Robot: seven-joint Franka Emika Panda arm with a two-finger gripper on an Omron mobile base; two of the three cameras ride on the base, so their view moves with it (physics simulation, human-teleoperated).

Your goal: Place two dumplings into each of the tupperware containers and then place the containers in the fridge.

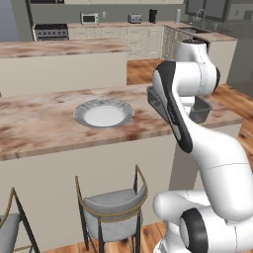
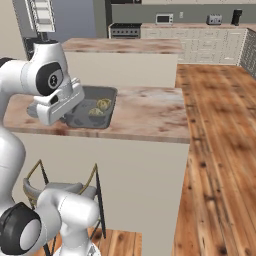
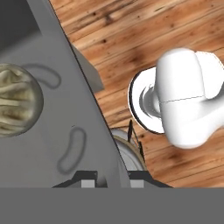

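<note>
Container (image 2: 92, 107) holds two dumplings (image 2: 100, 107); hand grips rim.

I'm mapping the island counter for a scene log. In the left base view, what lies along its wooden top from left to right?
Round white plate with a grey rim → white robot arm's dark-banded link → translucent grey rectangular plastic container at the counter's right end.

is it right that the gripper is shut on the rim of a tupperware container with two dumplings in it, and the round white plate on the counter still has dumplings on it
Not quite. The plate is bare in the left base view: no dumplings lie on it. The rest holds: the gripper is shut on the rim of a tupperware container, and the right base view shows two dumplings inside it.
</note>
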